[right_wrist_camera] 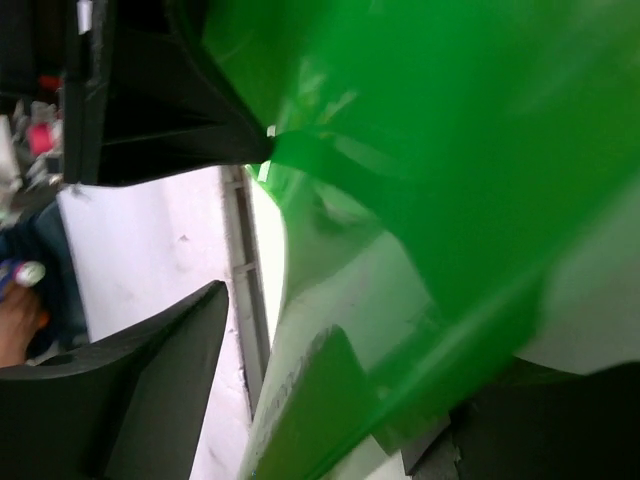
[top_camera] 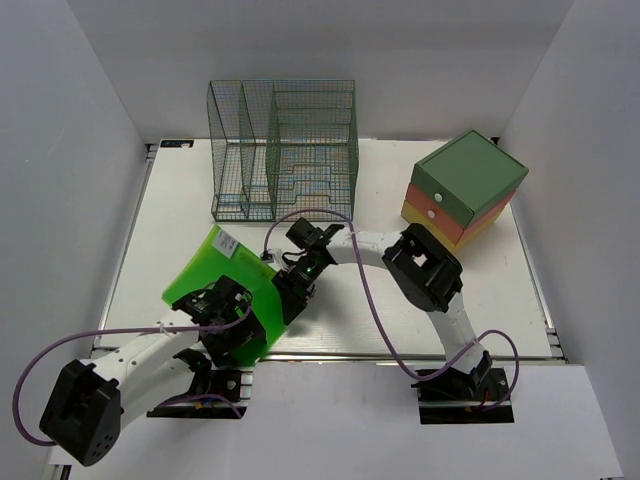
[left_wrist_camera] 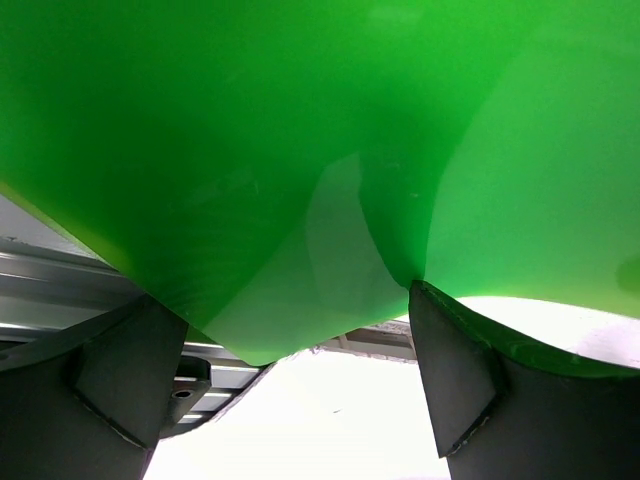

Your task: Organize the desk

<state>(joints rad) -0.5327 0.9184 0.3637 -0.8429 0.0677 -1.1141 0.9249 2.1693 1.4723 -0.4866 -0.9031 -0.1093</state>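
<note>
A bright green folder with a white label lies tilted over the front left of the white desk. My left gripper is at its near edge. In the left wrist view the folder fills the top and bends against the right finger; the jaws stand wide apart. My right gripper is at the folder's right edge. In the right wrist view the folder lies against the lower right finger, with desk showing between it and the left finger.
A green wire-mesh rack stands at the back centre. A drawer box with a green top and orange and yellow drawers stands at the back right. The aluminium rail runs along the front edge.
</note>
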